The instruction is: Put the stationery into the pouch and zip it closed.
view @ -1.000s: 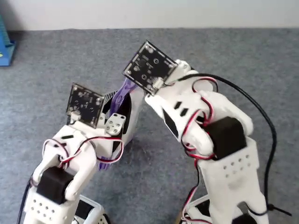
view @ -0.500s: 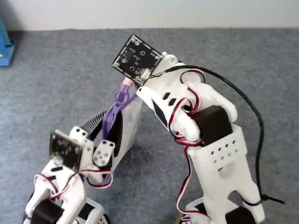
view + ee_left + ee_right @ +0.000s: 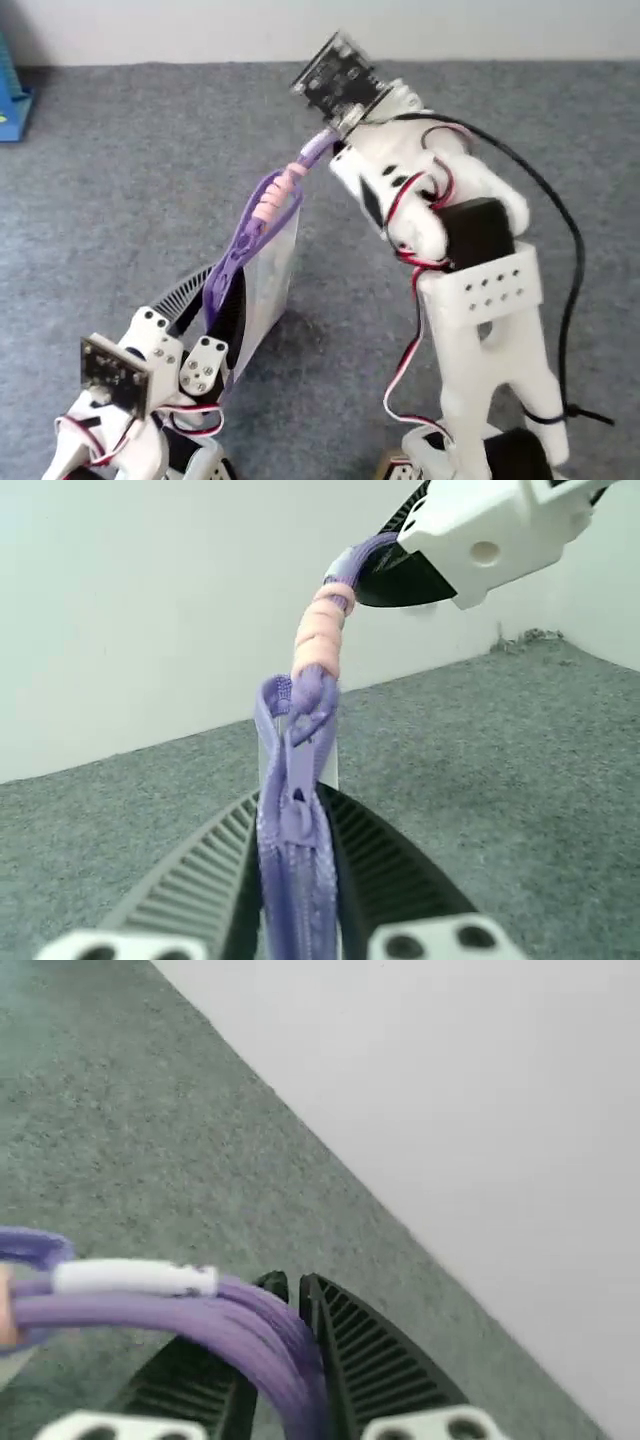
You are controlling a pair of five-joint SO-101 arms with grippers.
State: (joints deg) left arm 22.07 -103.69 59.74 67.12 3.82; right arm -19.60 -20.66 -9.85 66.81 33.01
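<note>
Left gripper clamped on the purple zip edge of the clear plastic pouch | right gripper closed on the pouch's purple, pink-beaded cord, pouch strung between both arms over the grey carpeted table | blue object cut off at the table's edge | pouch contents hard to make out

Clear purple-zippered pouch, upright, lifted
</note>
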